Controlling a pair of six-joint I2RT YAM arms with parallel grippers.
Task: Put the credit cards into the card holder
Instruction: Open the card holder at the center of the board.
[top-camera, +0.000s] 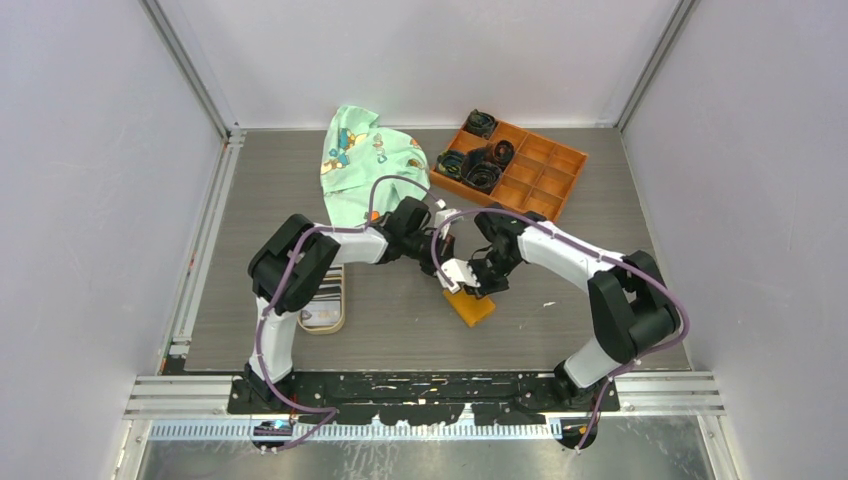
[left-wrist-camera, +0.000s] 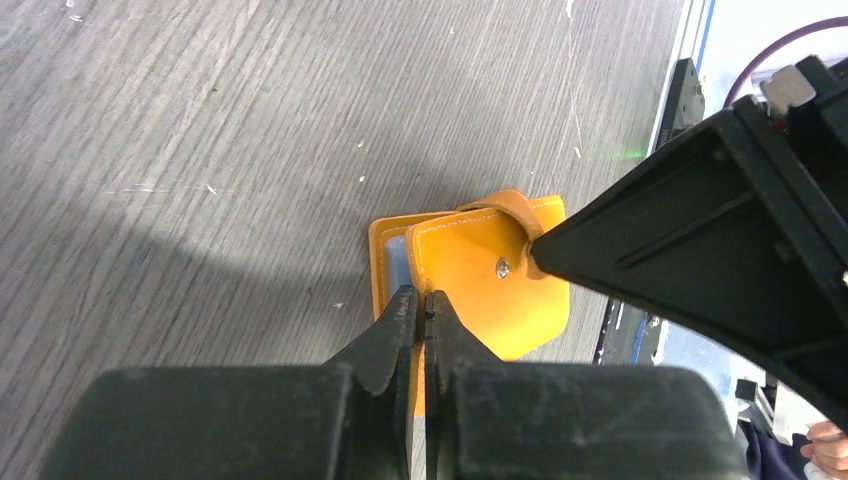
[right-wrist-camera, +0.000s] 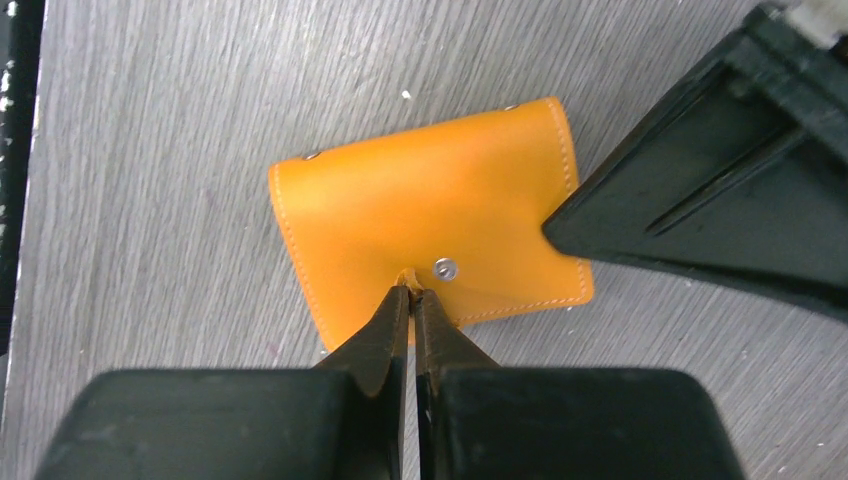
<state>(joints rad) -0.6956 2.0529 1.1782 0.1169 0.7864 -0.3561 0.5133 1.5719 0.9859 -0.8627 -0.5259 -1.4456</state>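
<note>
**While left gripper (left-wrist-camera: 425, 312) and right gripper (right-wrist-camera: 412, 297) both pinch the card holder (right-wrist-camera: 430, 220), it's not open yet**

Holder lies folded mid-table (top-camera: 400, 330), toward the near edge, between the two arms. Left jaws are pressed together on its body edge, with pale lining just showing there. Right jaws nip the small strap tab just beside the snap button (right-wrist-camera: 445, 267). The tab sits right at the right tips, so my read is that right peels it away from the left grip while left anchors. Credit cards (top-camera: 322, 315) sit in the tan dish (top-camera: 343, 305) by the left edge, well apart, nearer the left arm.
</note>
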